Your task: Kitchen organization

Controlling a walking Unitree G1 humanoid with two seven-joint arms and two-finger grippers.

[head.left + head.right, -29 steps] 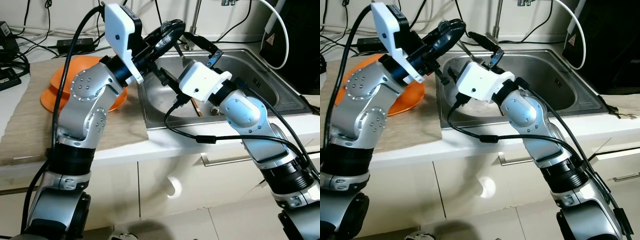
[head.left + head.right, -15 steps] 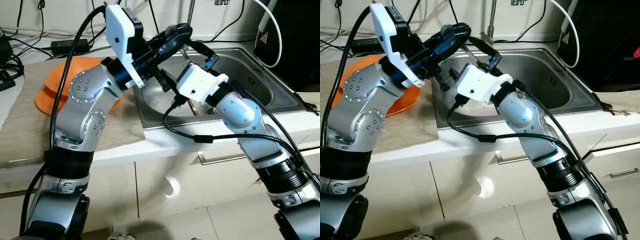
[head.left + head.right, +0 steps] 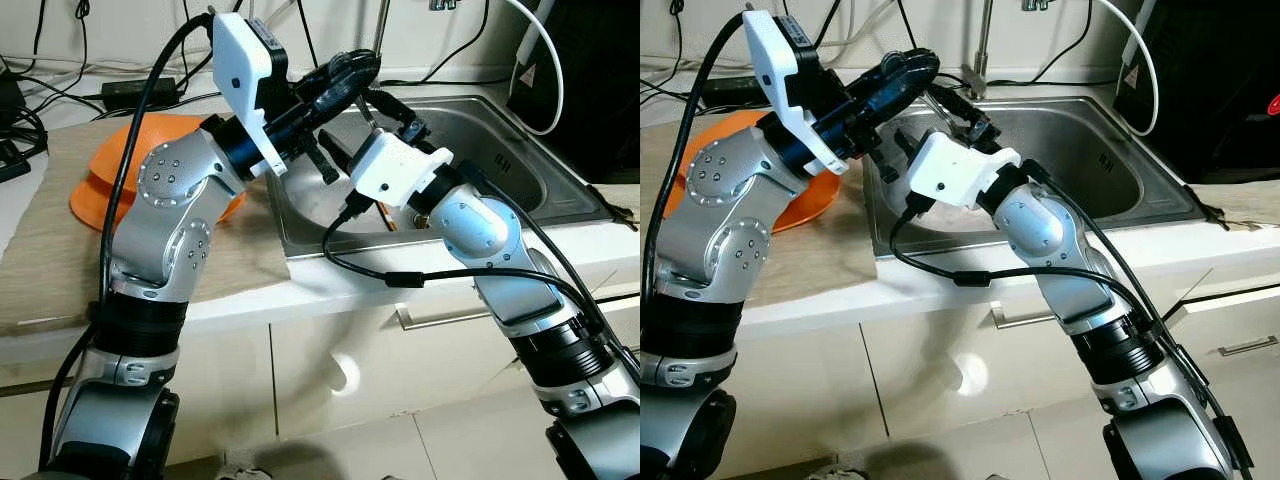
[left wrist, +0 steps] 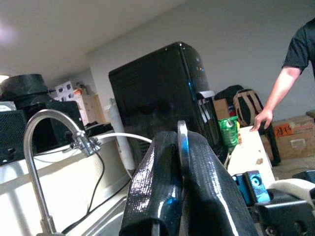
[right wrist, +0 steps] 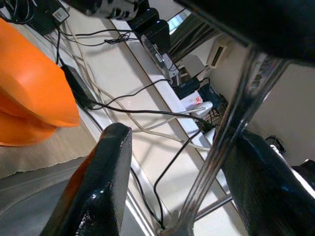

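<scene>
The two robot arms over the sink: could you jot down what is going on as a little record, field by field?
Place: steel sink set in a white counter
Left gripper: above the sink, shut on a thin metal utensil
Right gripper: open, fingers either side of the utensil's handle
Beside sink: orange bowls on a beige mat
Behind: tap, cables
Also there: a person's arm

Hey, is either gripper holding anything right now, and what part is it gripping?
The left gripper pinches a thin metal utensil by one end; the right gripper is open around its shaft.
</scene>
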